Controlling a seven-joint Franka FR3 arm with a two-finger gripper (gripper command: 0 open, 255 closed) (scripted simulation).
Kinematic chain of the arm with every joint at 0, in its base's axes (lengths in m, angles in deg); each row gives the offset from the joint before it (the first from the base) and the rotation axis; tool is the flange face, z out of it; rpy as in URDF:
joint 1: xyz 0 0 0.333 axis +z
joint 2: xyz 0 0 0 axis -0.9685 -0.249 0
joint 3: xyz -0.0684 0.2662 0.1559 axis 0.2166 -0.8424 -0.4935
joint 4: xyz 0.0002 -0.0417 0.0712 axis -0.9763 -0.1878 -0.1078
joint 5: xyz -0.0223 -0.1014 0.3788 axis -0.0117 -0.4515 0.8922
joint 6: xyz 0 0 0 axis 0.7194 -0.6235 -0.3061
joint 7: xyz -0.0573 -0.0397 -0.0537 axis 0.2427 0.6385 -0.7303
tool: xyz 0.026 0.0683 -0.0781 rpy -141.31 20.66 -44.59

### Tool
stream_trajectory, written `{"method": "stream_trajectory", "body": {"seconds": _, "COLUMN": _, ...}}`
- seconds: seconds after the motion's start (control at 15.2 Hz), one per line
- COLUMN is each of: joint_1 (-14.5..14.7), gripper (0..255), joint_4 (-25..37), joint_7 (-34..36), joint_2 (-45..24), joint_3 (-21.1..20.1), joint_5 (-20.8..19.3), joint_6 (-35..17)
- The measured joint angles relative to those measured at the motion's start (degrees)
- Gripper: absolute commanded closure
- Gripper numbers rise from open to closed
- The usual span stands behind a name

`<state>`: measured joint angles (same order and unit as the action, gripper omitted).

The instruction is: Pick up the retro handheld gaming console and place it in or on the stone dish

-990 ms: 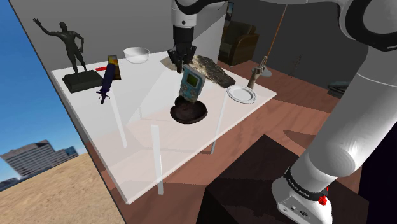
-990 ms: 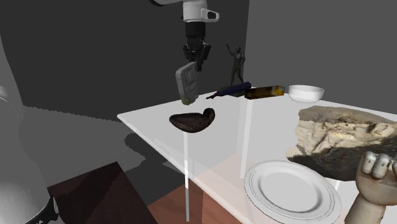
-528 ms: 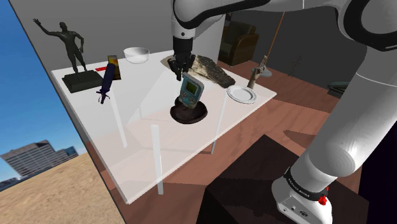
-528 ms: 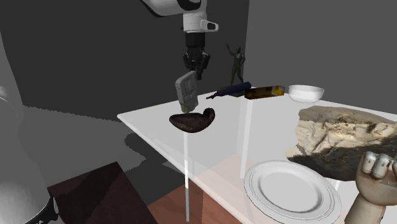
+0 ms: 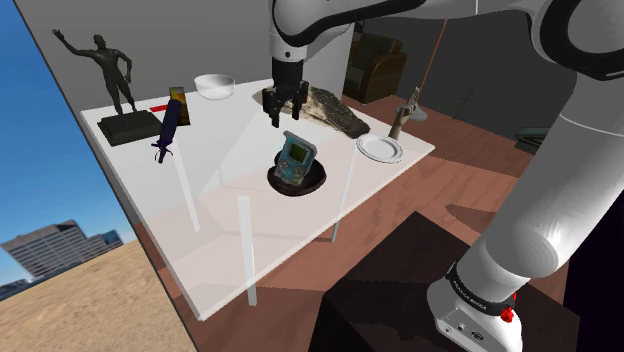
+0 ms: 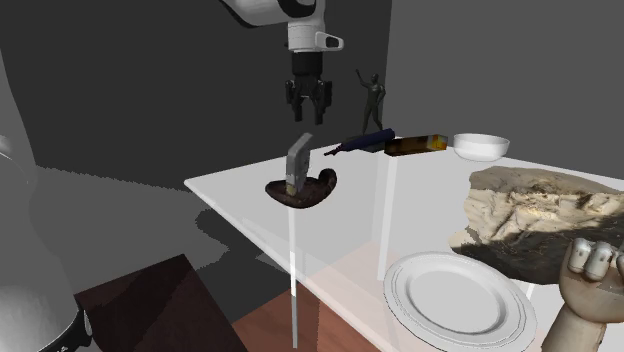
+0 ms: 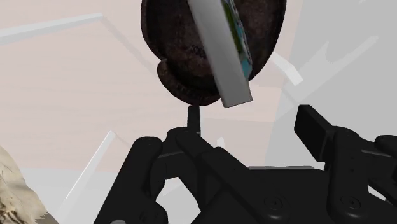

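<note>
The pale, see-through table (image 5: 215,215) carried the dark dish (image 5: 316,182) near its middle. The handheld console (image 5: 295,160) stood on edge in the dish, leaning rather than lying flat. The gripper (image 5: 283,118) hung above it, fingers spread, clasping nothing. Propped like that, I judged, the console could topple over the rim.

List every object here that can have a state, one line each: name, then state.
gripper: open, holding nothing
dark dish: occupied
console: unheld, tilted on edge in the dark dish
white plate: empty
white bowl: upright
blue bottle: lying on its side
statue: upright
</note>
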<state>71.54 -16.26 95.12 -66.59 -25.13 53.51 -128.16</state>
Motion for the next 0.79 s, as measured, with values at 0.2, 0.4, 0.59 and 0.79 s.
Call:
{"method": "stream_trajectory", "body": {"seconds": 0.2, "joint_1": 0.0, "gripper": 0, "joint_4": 0.0, "joint_7": 0.0, "joint_2": 0.0, "joint_3": 0.0, "joint_5": 0.0, "joint_6": 0.0}}
{"method": "stream_trajectory", "body": {"seconds": 0.4, "joint_1": -0.02, "gripper": 0, "joint_4": 2.13, "joint_7": -0.16, "joint_2": 0.39, "joint_3": -0.01, "joint_5": 0.17, "joint_6": 2.43}}
{"method": "stream_trajectory", "body": {"seconds": 0.59, "joint_1": 0.06, "gripper": 0, "joint_4": 5.65, "joint_7": -0.21, "joint_2": 0.75, "joint_3": -0.1, "joint_5": 0.32, "joint_6": 6.25}}
{"method": "stream_trajectory", "body": {"seconds": 0.79, "joint_1": 0.09, "gripper": 0, "joint_4": 6.54, "joint_7": -0.19, "joint_2": 0.54, "joint_3": -0.11, "joint_5": 0.25, "joint_6": 7.02}}
